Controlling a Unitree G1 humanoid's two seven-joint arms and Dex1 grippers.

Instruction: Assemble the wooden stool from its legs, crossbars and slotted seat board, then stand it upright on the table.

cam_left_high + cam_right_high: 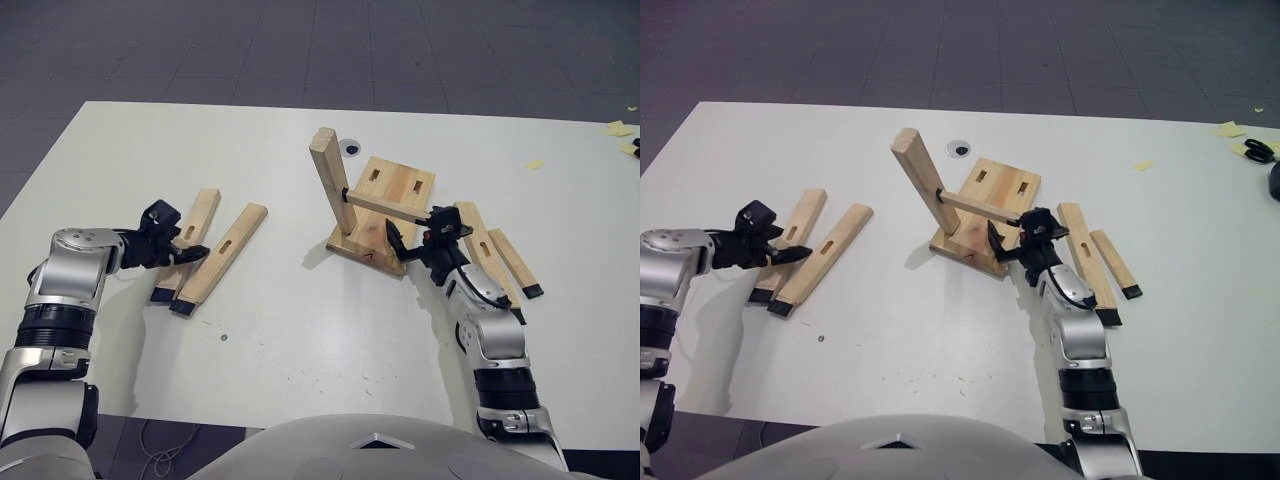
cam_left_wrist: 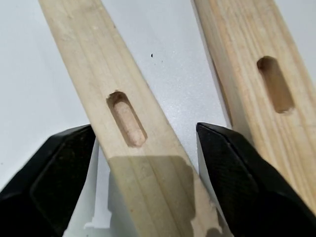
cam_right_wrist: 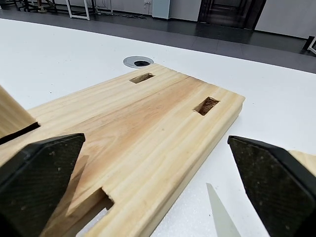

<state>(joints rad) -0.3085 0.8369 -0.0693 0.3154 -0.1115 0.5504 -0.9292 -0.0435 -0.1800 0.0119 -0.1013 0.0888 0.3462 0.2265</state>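
The slotted seat board (image 1: 395,190) lies flat mid-table. One leg (image 1: 329,178) stands on its near left corner, leaning, with a crossbar (image 1: 385,207) plugged into it and reaching out to the right. My right gripper (image 1: 418,238) is open at the board's near right edge, just under the crossbar's free end; its left finger is over the board (image 3: 148,128), the right one past the board's edge. Two slotted legs (image 1: 225,255) lie side by side at the left. My left gripper (image 1: 182,248) is open and straddles the outer leg (image 2: 128,118), with small gaps at both fingers (image 2: 242,182).
Two more wooden pieces (image 1: 485,250) with dark tips lie to the right of the board, beside my right forearm. A round cable hole (image 1: 350,148) sits behind the board. Yellow scraps (image 1: 620,128) lie at the far right table edge.
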